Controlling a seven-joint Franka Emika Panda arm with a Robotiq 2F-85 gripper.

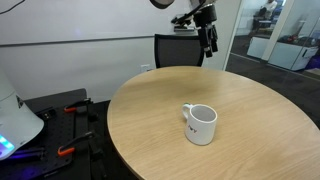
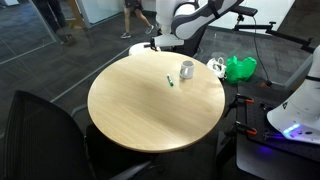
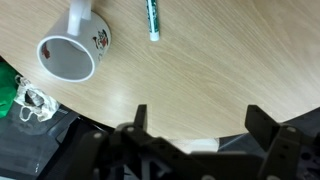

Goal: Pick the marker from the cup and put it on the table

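The white mug (image 3: 70,55) stands upright and empty on the round wood-coloured table (image 3: 220,60). The green-ended marker (image 3: 153,18) lies flat on the table beside the mug, apart from it. In the wrist view my gripper (image 3: 200,118) is open and empty, high above the table's edge and away from both. In the exterior views the mug (image 1: 200,124) (image 2: 187,69) is on the table (image 1: 250,110) (image 2: 140,110), the marker (image 2: 170,80) lies next to it, and the gripper (image 1: 209,40) hangs raised beyond the far rim. The marker does not show in the exterior view with the mug close up.
A black chair (image 1: 178,50) stands at the far rim under the gripper, and another chair (image 2: 40,130) is at the near side. A green bag (image 2: 240,68) lies on the floor past the table. Tools with red handles (image 1: 70,110) lie on a dark stand beside the table.
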